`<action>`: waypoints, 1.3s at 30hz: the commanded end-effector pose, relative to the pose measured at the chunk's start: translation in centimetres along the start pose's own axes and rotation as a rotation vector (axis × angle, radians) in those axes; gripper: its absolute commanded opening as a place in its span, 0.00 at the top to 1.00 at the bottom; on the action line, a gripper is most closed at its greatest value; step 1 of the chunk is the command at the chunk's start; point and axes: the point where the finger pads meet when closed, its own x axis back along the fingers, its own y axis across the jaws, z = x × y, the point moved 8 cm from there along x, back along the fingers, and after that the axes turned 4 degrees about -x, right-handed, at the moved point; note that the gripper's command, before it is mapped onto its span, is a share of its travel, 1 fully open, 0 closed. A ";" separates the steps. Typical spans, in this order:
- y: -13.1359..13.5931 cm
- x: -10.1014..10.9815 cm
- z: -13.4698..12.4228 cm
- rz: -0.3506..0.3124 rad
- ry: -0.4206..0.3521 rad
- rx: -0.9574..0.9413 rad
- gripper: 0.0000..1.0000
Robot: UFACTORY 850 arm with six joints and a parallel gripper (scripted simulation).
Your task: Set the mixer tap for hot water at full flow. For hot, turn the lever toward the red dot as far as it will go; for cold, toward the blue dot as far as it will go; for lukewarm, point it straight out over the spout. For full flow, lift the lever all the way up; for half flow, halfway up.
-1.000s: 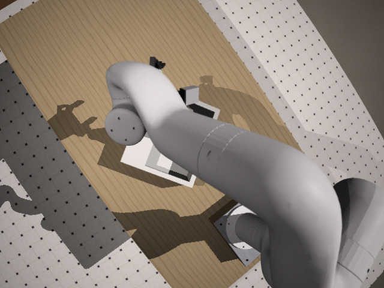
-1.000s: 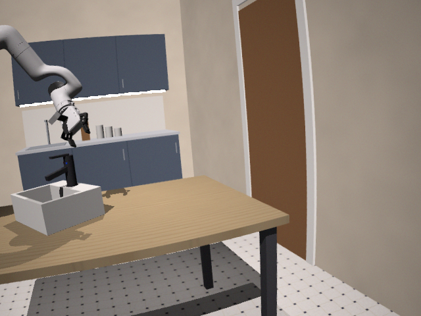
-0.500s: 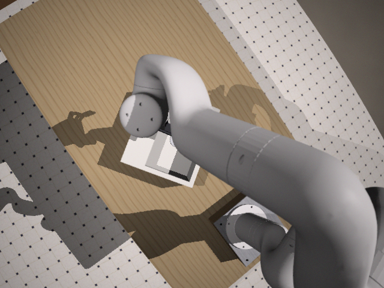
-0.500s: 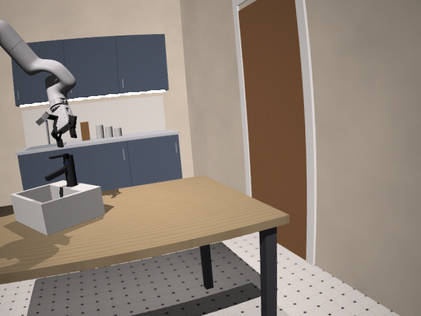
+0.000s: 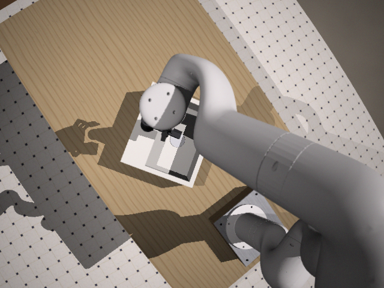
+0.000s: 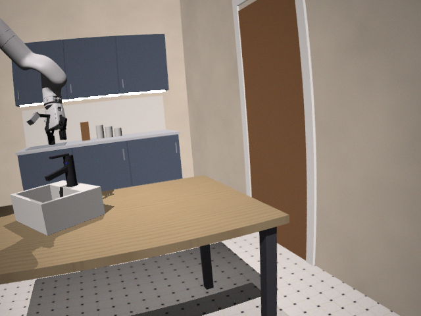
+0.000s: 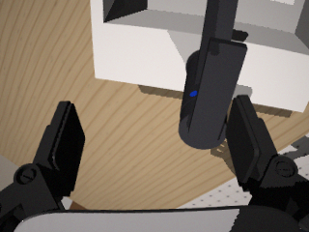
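A black mixer tap (image 6: 70, 171) (image 7: 205, 112) stands on the back rim of a white sink basin (image 6: 64, 210) (image 5: 136, 153) (image 7: 138, 58). Its lever (image 6: 59, 157) (image 7: 216, 80) lies low and points straight out over the spout (image 6: 54, 175) (image 7: 223, 3). A blue dot (image 7: 192, 95) (image 6: 66, 163) shows on the tap's side; no red dot is in view. My gripper (image 6: 56, 137) (image 7: 154, 116) is open and empty. It hangs fingers down a short way above the lever. In the wrist view the tap sits near the right finger. In the top view the arm hides most of the gripper.
The basin sits on a wooden table (image 5: 77, 62) (image 6: 176, 210) near its back left. The arm's base plate (image 5: 221, 221) is bolted at the table edge. Kitchen cabinets and a counter stand behind, and a brown door (image 6: 272, 118) at the right.
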 end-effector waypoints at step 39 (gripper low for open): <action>1.8 1.9 1.5 -0.208 -0.093 -0.124 1.00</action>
